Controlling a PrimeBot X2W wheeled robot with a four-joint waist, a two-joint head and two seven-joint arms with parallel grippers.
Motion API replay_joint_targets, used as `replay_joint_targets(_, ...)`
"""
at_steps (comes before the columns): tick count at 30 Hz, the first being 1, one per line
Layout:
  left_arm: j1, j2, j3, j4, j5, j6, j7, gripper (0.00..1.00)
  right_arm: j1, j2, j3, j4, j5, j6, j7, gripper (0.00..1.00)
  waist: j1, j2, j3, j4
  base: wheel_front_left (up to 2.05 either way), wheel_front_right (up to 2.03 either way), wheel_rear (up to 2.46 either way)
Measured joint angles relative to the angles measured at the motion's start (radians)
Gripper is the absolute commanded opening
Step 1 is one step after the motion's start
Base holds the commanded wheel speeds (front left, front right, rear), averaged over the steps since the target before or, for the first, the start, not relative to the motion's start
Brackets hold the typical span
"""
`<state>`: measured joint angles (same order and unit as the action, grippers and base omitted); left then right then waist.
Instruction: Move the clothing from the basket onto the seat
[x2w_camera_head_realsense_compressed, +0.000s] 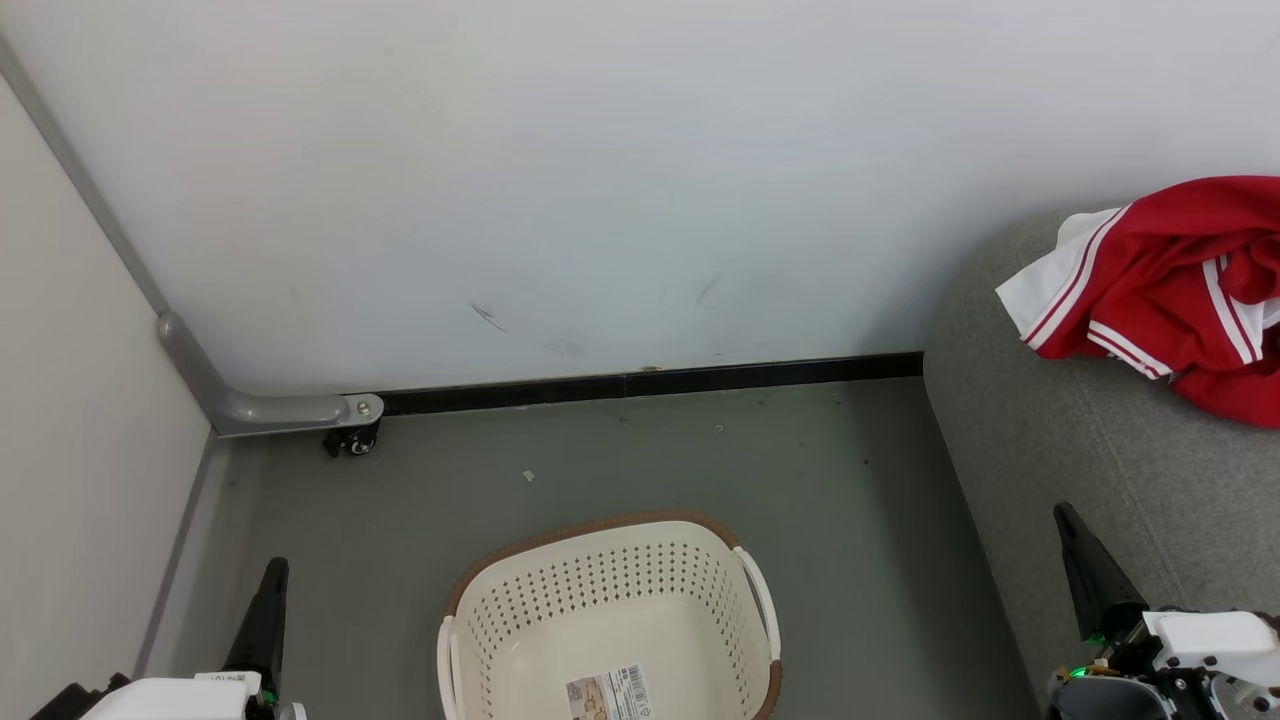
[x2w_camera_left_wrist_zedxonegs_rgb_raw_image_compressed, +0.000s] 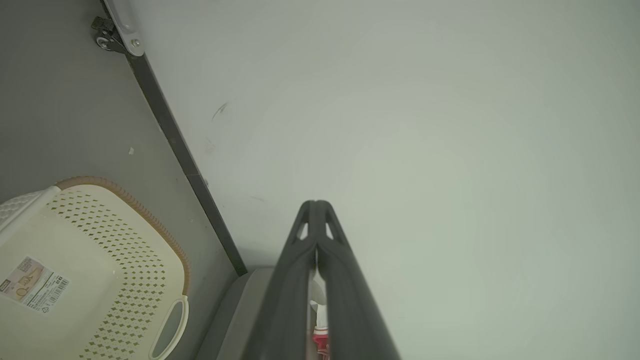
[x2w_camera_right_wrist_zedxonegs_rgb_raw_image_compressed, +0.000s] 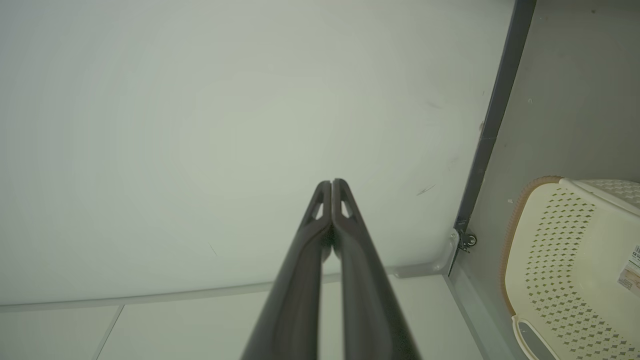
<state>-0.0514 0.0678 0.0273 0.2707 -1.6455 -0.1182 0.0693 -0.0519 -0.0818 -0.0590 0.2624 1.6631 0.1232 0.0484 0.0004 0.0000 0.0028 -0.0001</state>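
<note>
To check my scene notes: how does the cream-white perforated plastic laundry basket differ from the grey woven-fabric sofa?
The cream-white perforated plastic laundry basket has holed walls and a brown rim; the grey woven-fabric sofa is closed cloth with a seam. The basket's visible inside holds just a label; the sofa carries the red-and-white clothing. Both have rounded edges.

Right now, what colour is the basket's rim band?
The basket's rim band is brown; the head view shows it best.
</note>
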Motion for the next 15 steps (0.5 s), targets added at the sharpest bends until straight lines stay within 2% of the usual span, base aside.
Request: replay_joint_targets(15, -0.001, 0.000, 0.002, 0.002, 0.000, 0.000, 0.000, 0.00, 0.000, 0.000, -0.001, 0.000, 0.000, 0.000, 0.000, 0.00, 0.0000, 0.0001, 0.000, 0.000, 0.00, 0.00, 0.00)
